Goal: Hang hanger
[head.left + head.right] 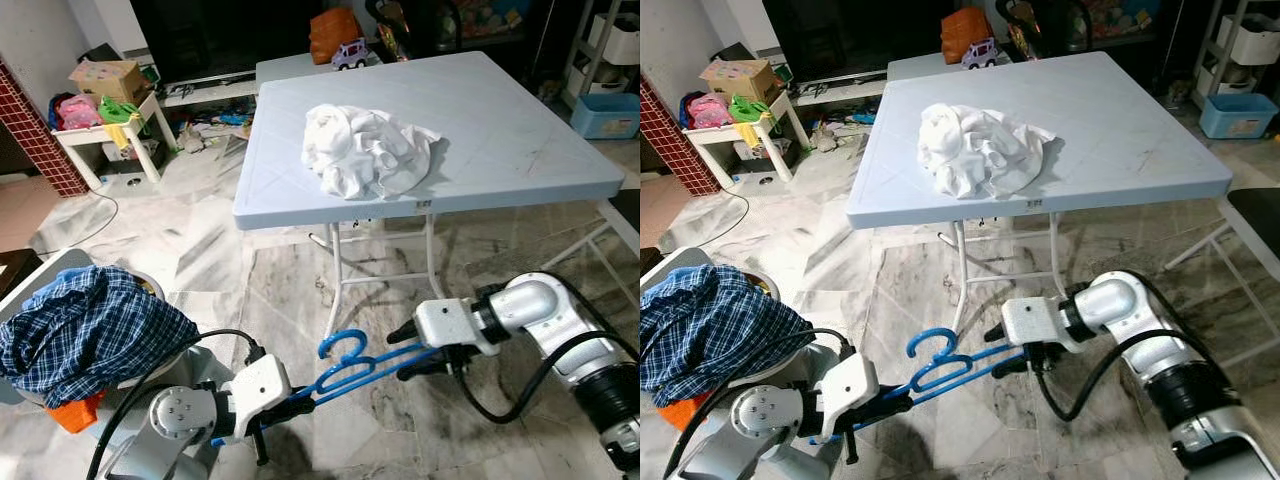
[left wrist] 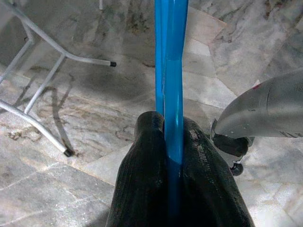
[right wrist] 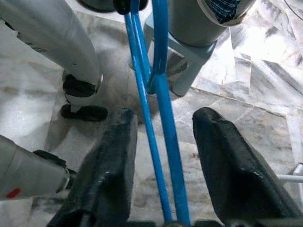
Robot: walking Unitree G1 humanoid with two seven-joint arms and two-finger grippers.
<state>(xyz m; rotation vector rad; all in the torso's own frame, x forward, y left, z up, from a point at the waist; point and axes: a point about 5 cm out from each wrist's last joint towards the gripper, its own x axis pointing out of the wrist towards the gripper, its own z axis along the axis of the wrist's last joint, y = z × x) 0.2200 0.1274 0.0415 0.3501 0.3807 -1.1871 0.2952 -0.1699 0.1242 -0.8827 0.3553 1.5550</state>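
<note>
Left end effector (image 1: 300, 402) clamped on one end of blue hanger (image 1: 352, 368), held low over marble floor (image 1: 380, 300). Right end effector (image 1: 412, 352) spread wide around the other end, bars between its fingers (image 3: 106, 165), not yet gripping. Apparently mid-handover. Next move probably calls for closing right, then finding a rail. White cloth (image 1: 365, 150) heaped on tabletop (image 1: 520, 140) beyond.

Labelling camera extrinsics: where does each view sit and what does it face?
Left eye: head, looking down at the grey folding table; both arms.
Right eye: same scene; shares the blue plastic hanger.
Left wrist: along the left hand, shut on the hanger.
Right wrist: along the right hand, open around the hanger.
</note>
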